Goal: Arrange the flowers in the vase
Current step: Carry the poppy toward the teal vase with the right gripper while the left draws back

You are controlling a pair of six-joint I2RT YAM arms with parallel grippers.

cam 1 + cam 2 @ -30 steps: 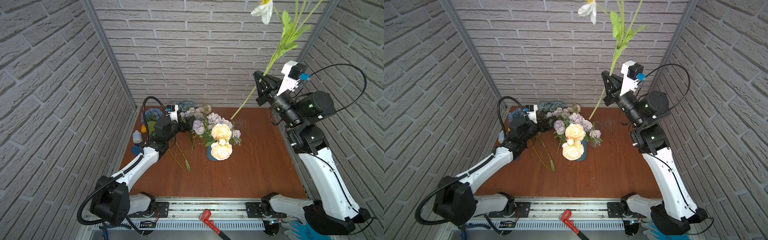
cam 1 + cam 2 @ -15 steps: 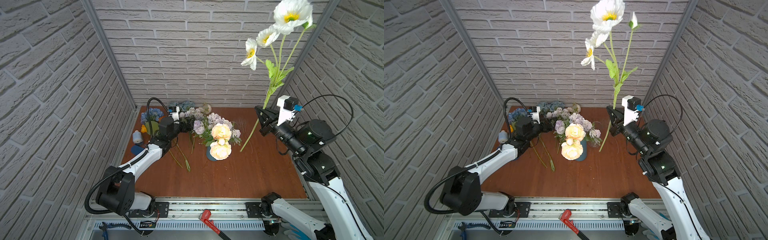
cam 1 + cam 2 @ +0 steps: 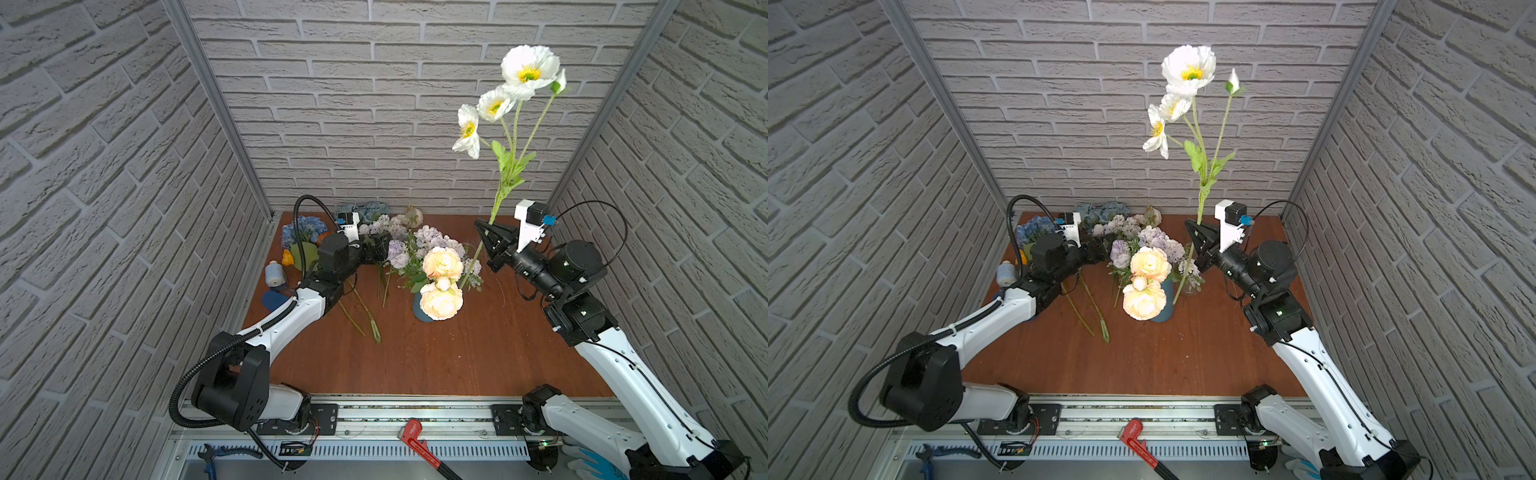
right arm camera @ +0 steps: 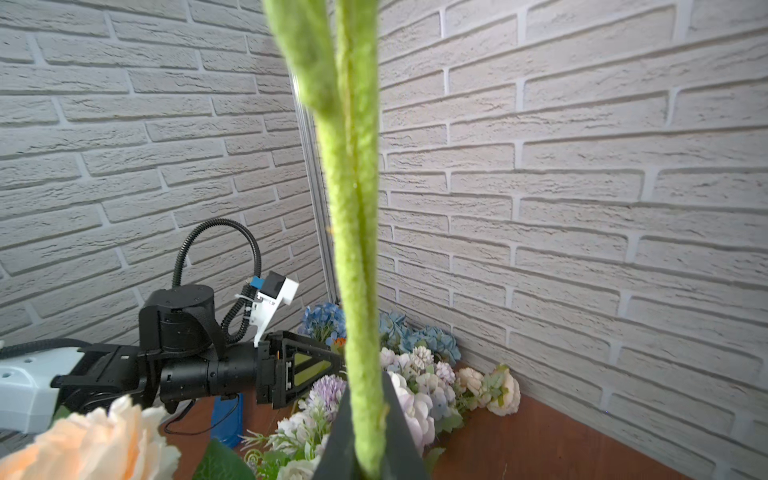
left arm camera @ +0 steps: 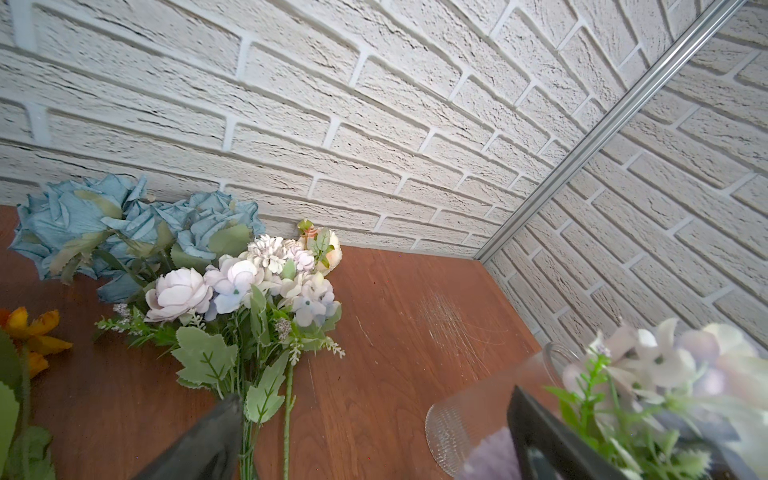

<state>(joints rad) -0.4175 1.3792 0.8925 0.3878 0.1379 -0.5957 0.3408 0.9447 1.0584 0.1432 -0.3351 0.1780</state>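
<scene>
Right gripper [image 3: 487,231] clamped low on the white-bloomed stem [image 3: 505,178]; blooms stand high above, foot down beside the blue vase [image 3: 1163,305]. Left gripper [image 5: 374,440] jaws wide near the table's [image 3: 415,365] back edge, lilac-white bunch's [image 5: 249,291] stems just inside one finger [image 5: 208,440].

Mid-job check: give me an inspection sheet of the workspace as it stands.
Surface: wooden table, scratched near the back.
Job's things: peach roses in blue vase; lilac-white bunch and blue roses lying at back.
Clutter: red wrench on front rail; glove at front right.
Claws: left claw open at the bunch's stems; right claw shut on white poppy stem.
Cables: black hose loops above left arm; nothing snagged seen.
Surroundings: brick-pattern walls.
</scene>
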